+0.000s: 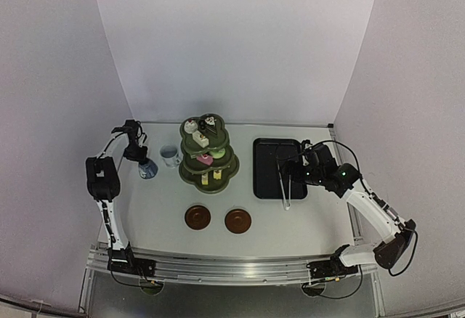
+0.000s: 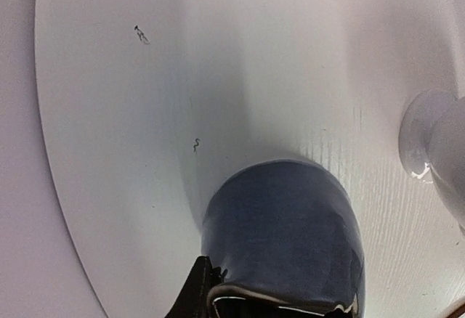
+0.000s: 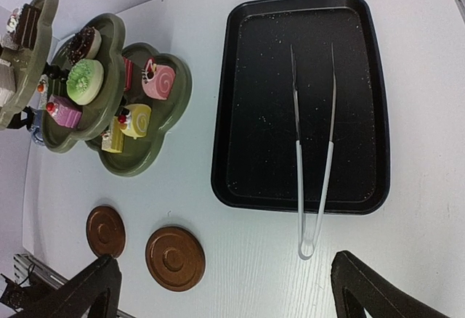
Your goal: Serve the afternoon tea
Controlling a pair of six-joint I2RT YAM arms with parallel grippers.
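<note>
Nearest to us, the left coaster (image 1: 197,217) and the right coaster (image 1: 237,221) lie bare on the table (image 1: 160,209), so neither cup has been served. Further back on the right, the black tray (image 3: 261,100) holds only the metal tongs (image 3: 299,187), whose looped end sticks out over its near rim. The cakes (image 3: 158,80) all sit on the tiers of the green stand (image 3: 183,89) at the far middle. We judge the cakes done and the two cups still to be set on the coasters.

The right gripper (image 3: 224,260) hovers above the right edge of the tray, looking down, its jaws spread wide with nothing between them. On the left, the arm reaches along the left edge of the table, and the left gripper (image 1: 136,151) is down on the blue cup (image 2: 283,223), which stands left of the white cup (image 1: 170,156), just left of the stand. One finger (image 2: 195,289) lies against the cup's rim. The other is out of sight, so we cannot tell whether the jaws have closed on it.
</note>
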